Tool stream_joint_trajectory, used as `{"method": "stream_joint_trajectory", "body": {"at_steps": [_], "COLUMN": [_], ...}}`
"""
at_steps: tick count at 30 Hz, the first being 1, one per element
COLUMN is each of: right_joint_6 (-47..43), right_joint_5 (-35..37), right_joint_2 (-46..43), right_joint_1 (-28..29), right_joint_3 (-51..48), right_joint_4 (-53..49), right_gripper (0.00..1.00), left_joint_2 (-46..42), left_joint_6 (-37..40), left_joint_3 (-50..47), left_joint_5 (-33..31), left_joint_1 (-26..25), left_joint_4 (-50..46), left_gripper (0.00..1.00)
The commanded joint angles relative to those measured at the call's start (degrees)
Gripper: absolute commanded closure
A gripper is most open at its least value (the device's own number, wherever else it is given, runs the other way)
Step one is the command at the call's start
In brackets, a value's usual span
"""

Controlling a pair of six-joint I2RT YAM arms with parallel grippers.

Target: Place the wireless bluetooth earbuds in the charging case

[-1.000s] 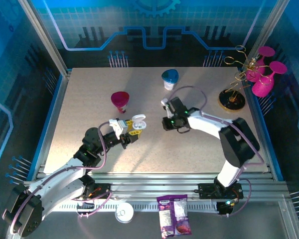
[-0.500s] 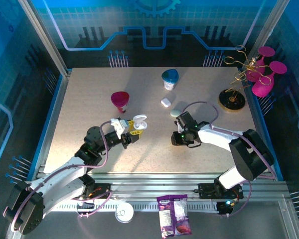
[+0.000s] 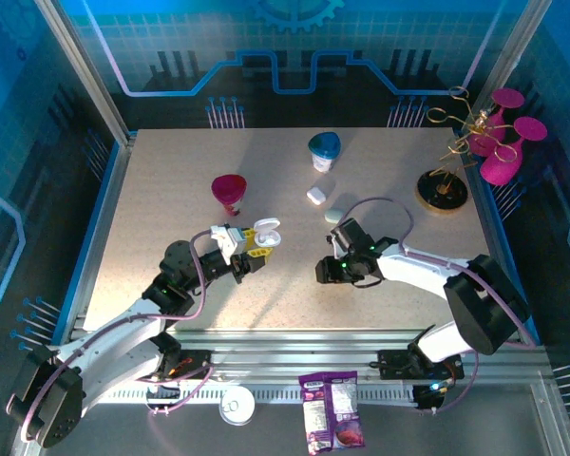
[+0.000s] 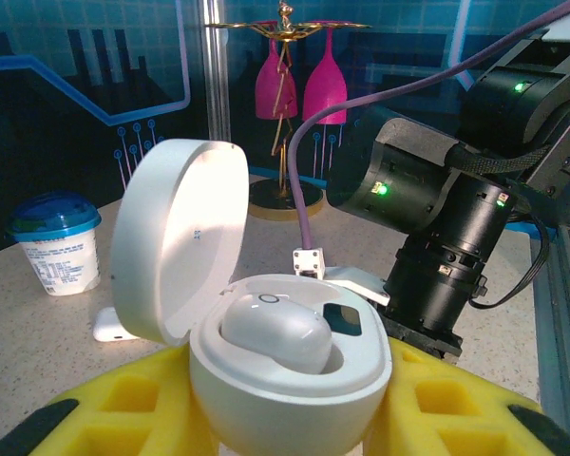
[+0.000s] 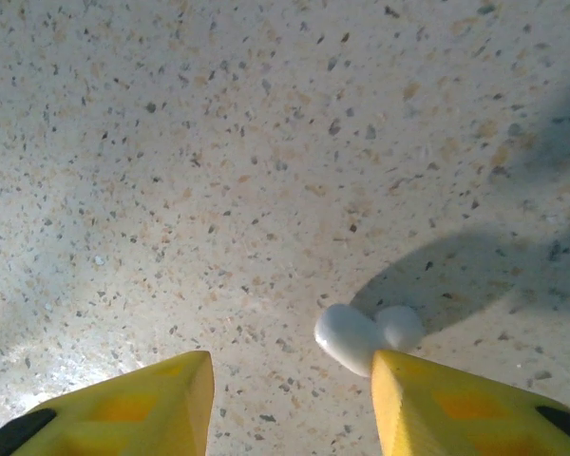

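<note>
Top view overhead; wrist views close, only the right one low over table [image 3: 171,190].

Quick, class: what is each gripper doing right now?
Left gripper: closed, holding the open charging case.
Right gripper: open, empty; an earbud lies just beside it.

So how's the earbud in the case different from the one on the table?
The case earbud sits in the open charging case; the table earbud lies on the tabletop. The case earbud is held by the left hand; the table earbud lies loose by the open right hand. Both are white.
</note>
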Motion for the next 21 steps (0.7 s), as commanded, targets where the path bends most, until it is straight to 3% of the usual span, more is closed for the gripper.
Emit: {"method": "stream_joint_trajectory", "body": {"at_steps": [1,7,12,16,21], "right_joint_6": [0.3,-8.1,-12.1,-15.0,-17.1], "right_joint_5": [-1.6,3.6,10.3,16.4,25.2], "right_joint_2": [-1.6,-2.0,0.8,3.7,8.4], "right_joint_1": [1.2,1.9,2.1,4.7,9.3], "right_joint_3": [0.0,4.3,8.7,14.0,19.7], "right_joint_4": [-1.4,-8.5,-16.0,-20.6,-27.0], "right_gripper": [0.52,0.50,0.58,0.65,0.66], "left_joint_2": [-0.1,-0.6,-2.3,-3.9,-5.6], "left_joint_6": [0.5,0.0,0.2,0.5,1.0], "left_joint_3": [2.3,2.2,2.2,2.0,1.7], "left_joint_5": [1.4,1.6,1.3,0.6,-0.1], "left_joint_1": [-0.1,-0.1,-0.2,-0.2,-0.1], "left_joint_4": [0.8,0.6,0.0,-1.4,-2.8], "left_gripper": [0.76,0.77,0.77,0.77,0.77]}}
